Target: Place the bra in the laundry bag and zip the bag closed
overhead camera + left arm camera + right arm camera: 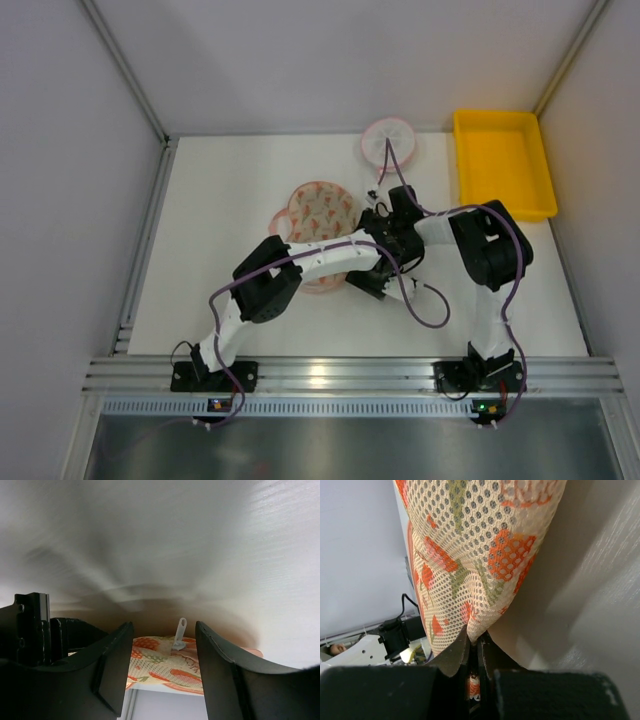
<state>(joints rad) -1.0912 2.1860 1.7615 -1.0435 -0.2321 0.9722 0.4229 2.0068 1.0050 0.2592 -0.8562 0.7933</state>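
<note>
The laundry bag (pixel 322 212), cream mesh with an orange-red pattern, lies mid-table under both arms. In the right wrist view its mesh (pixel 470 540) bulges above my right gripper (pixel 475 641), which is shut on a pinched fold at the bag's edge. My left gripper (pixel 164 642) stands open, its fingers on either side of the bag's rim (pixel 160 662). The white zip pull (pixel 179 632) stands upright between them, touching neither finger. The bra is hidden in every view.
A round white mesh disc with a pink rim (pixel 390 140) lies at the back of the table. A yellow tray (pixel 503 160) stands at the back right. White walls close in the table's left, back and right sides.
</note>
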